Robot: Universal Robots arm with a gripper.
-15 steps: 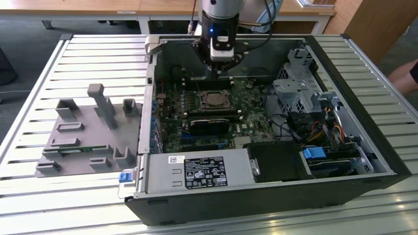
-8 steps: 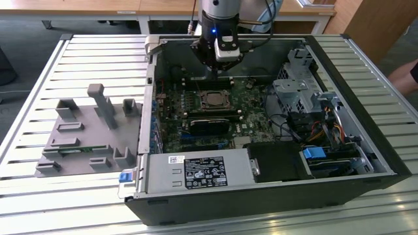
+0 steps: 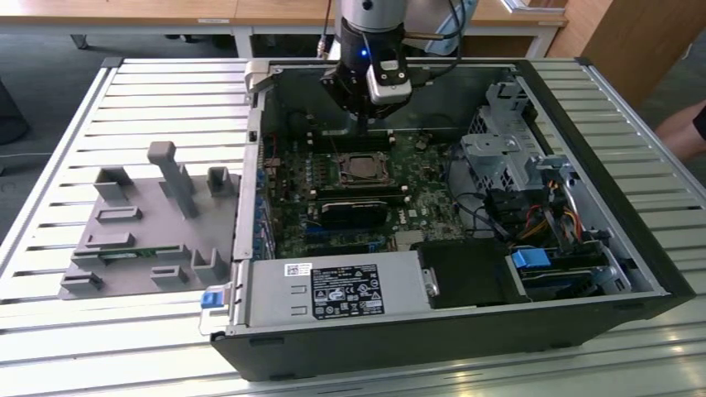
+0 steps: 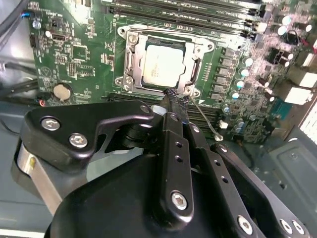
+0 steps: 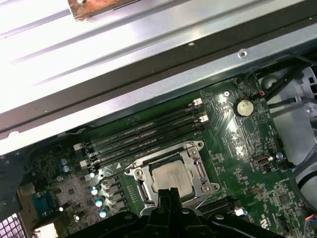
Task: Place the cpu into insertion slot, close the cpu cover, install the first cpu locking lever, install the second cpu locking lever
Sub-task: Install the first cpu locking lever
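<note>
An open desktop computer case (image 3: 574, 248) lies on a slatted metal worktop (image 3: 66, 347), with the robot arm reaching down into its far side. The hand (image 3: 361, 131) hangs just over the green motherboard (image 3: 425, 207), immediately on the far side of the insertion slot (image 4: 125, 80), which sits near the middle of the board. In the second wrist view the fingers (image 4: 171, 144) are drawn together to a single tip with nothing visibly held between them, and that tip sits at one corner of the slot's silvery rim; whether it actually touches the metal cannot be told. The cpu (image 4: 163, 62) is seated flat in the slot, its pale metal face showing through the square window of the cpu cover (image 4: 135, 55), which lies down over it. A thin silvery locking lever (image 4: 204, 119) angles away from the socket corner beside the fingertip, standing off from the slot's side rather than tucked against it. In the first wrist view the hand's tip (image 5: 168, 194) meets the edge of the socket, and the long black memory slots (image 5: 143, 136) run parallel just beyond it, with a coin cell battery (image 5: 241, 106) farther along the board. A grey moulded fixture (image 3: 144, 223) rests on the worktop at the exterior view's left, well apart from the case, and the power supply (image 3: 331, 289) fills the case's near side.
</note>
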